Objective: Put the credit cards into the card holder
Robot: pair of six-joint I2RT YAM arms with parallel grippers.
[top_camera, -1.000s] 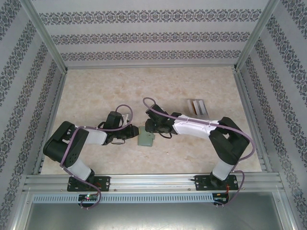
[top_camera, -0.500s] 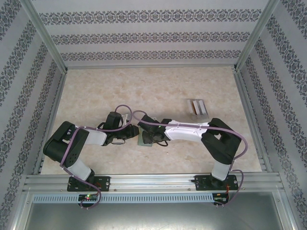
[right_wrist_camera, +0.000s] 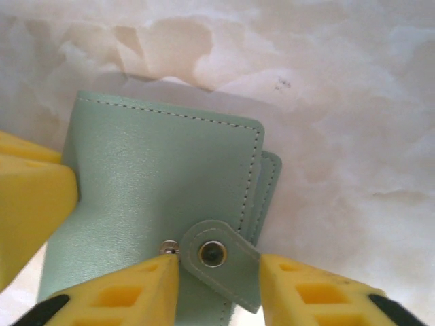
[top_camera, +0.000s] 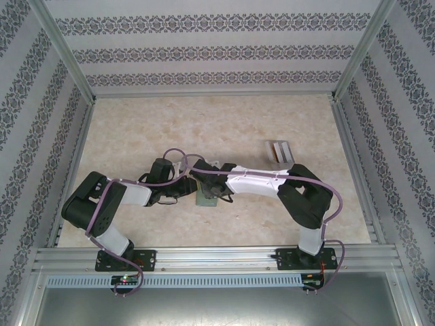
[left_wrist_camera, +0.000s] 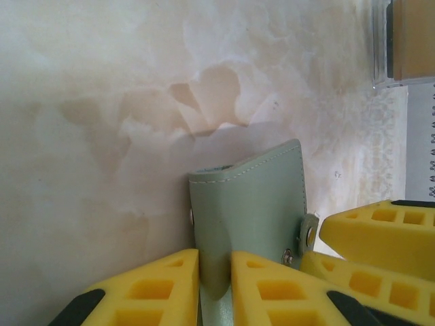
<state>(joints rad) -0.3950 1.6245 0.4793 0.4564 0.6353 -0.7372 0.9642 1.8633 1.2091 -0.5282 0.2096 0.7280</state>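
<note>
left gripper (left_wrist_camera: 214, 272): yellow fingers clamped on one edge of the flat sage-green stitched bifold card holder (left_wrist_camera: 248, 207) | right gripper (right_wrist_camera: 217, 272): jaws narrow, flanking the rounded green closing tab (right_wrist_camera: 221, 261); cannot tell if it pinches | card holder closed, on the beige marbled table (top_camera: 156, 129) between both grippers | thin tan-orange and whitish plastic credit cards (top_camera: 279, 151) well apart, far right, in a clear plastic rack (left_wrist_camera: 379, 41)
</note>
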